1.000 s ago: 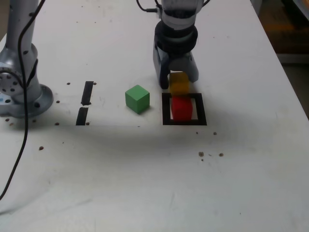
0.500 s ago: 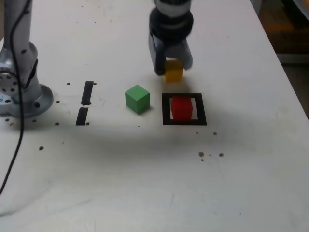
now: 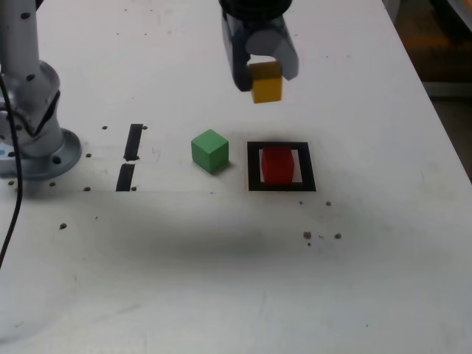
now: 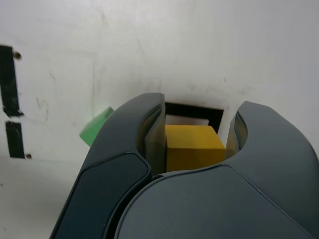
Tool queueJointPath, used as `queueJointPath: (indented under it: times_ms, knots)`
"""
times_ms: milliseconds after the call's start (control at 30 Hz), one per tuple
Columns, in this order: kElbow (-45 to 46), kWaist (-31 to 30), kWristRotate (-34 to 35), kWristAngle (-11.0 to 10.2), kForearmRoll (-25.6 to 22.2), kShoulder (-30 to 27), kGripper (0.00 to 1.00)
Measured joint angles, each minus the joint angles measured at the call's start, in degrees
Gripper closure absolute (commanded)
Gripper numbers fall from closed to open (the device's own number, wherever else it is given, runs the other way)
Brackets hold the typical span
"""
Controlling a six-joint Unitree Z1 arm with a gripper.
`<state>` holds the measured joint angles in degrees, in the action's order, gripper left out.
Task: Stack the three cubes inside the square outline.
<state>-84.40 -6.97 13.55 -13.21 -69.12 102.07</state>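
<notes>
Gripper clamped on the yellow cube, held above the red cube; next: lower squarely onto it.

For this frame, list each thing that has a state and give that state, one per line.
pincer: shut on the yellow cube, raised off the table.
yellow cube: held in the air, above and behind the square outline.
red cube: resting inside the square outline, nothing on top.
green cube: resting on the table, outside the outline, on its exterior-view left.
square outline: holds only the red cube.
</notes>
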Motion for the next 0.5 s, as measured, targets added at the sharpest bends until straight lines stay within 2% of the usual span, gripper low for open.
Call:
queueJointPath:
  times_ms: [267,500]
  knots:
    - [-2.46,-4.06,2.6,2.91,-0.28,3.23,0.8]
    - [-3.01,-5.21,2.85,5.69,-0.35,5.88,0.8]
